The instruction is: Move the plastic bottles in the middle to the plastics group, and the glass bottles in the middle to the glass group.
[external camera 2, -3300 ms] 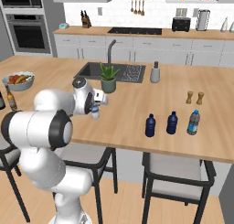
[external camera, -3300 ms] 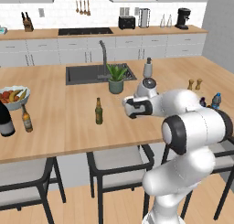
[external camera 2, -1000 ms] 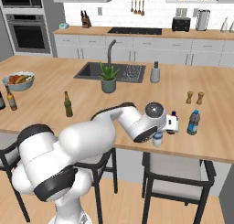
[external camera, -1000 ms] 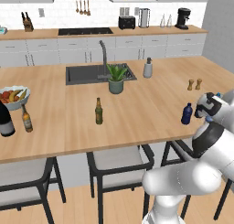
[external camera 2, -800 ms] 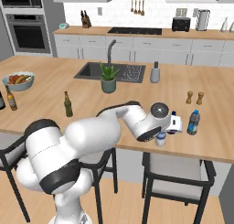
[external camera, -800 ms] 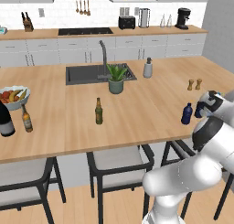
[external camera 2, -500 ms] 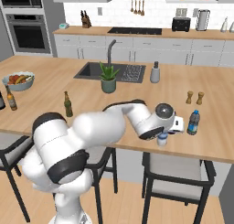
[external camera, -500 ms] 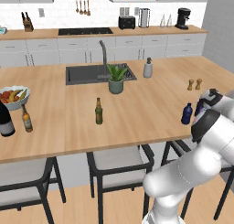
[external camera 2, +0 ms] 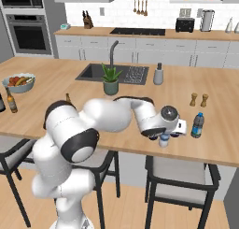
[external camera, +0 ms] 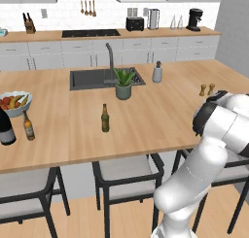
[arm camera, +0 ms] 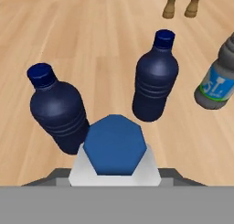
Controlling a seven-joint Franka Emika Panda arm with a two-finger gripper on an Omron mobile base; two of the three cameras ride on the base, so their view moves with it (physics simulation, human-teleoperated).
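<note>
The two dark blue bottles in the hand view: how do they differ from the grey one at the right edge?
The two dark blue bottles are opaque navy all over; the grey bottle has a dark grey body. The blue ones carry no label; the grey one wears a bright blue label band. Both blue ones show in full, caps included; the frame edge crops the grey one. All stand on the wooden counter.

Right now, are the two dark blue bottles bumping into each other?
Apart. In the hand view, bare wooden counter shows between the left dark blue bottle and the right dark blue bottle.

Arm stretched far right and low, gripper [external camera 2: 164, 137] pointing down, its opening apparently hidden
</note>
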